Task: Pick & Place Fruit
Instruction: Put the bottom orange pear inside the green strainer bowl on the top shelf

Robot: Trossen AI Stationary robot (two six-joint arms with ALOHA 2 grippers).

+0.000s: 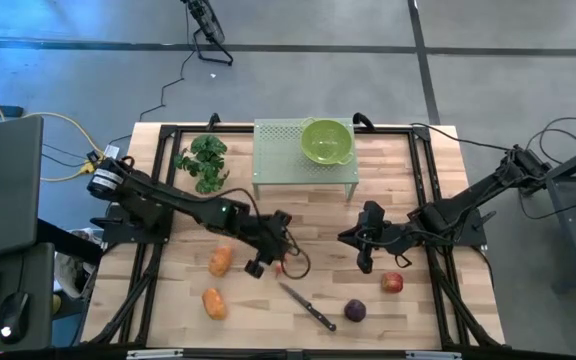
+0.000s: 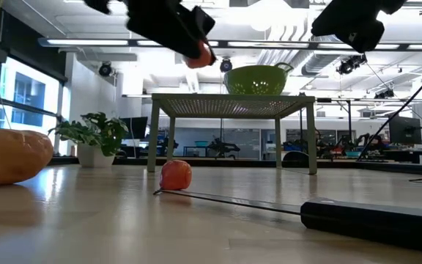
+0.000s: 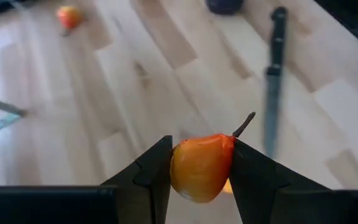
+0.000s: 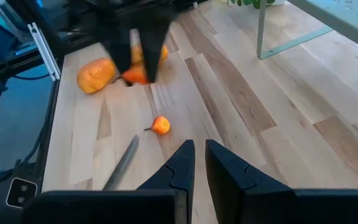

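- A wooden table [image 1: 388, 190] seen from above, with a dark robot arm reaching in from each side.
- The left gripper [image 3: 199, 168] hangs above the table's middle front, its fingers pinching a small red-orange fruit [image 3: 201, 167] with a short stem.
- From table height, that fruit [image 2: 200, 56] is lifted clear of the wood.
- A second tiny fruit [image 2: 176, 175] lies on the table under the left gripper [image 1: 271, 256].
- Two orange oblong fruits [image 1: 220, 261] [image 1: 213, 302] lie at front left, near each other.
- A red apple [image 1: 392, 283] and a dark purple fruit [image 1: 355, 311] lie at front right.
- A knife [image 1: 308, 306] lies between the two groups.
- The right gripper [image 1: 367, 262] hovers high above the table; its fingers [image 4: 183, 163] are nearly pressed together, holding nothing.
- At the back, a green bowl [image 1: 326, 140] sits on a mesh stand [image 1: 278, 150], with a leafy bunch [image 1: 204, 160] to its left.
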